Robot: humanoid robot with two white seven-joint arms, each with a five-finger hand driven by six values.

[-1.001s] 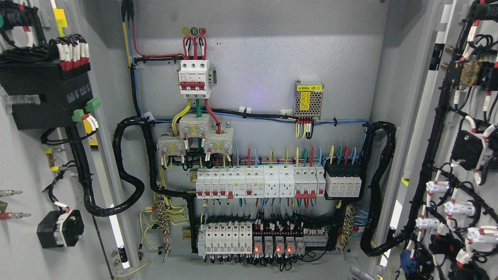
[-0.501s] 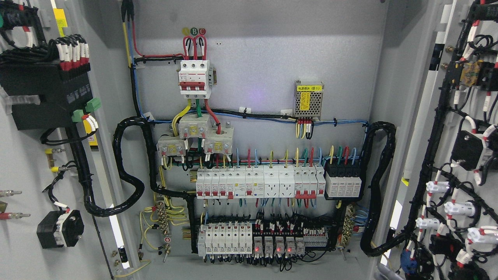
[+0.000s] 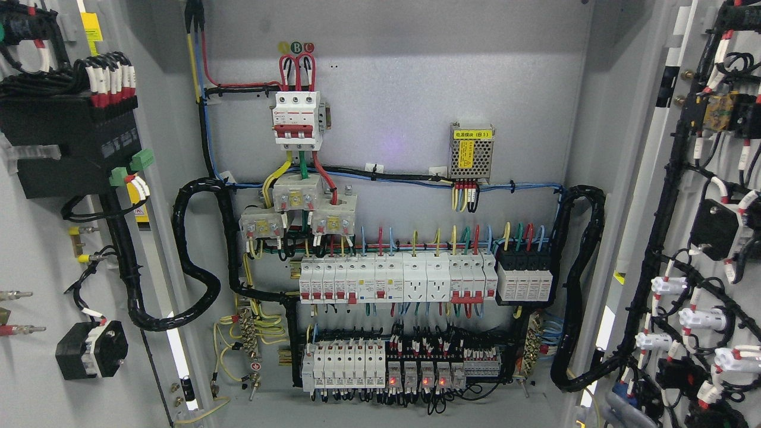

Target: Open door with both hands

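Fingers, curled or loose, I cannot tell, since only a grey bit of the right arm point(image 3: 621, 411) shows at the lower right corner of the cabinet point(image 3: 386, 89), whose left door point(image 3: 35, 261) and right door point(image 3: 692, 279) stand wide open, but the task does not seem done yet.

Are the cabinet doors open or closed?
Open. The left door and right door are swung wide, showing their wired insides and the breakers in the cabinet.
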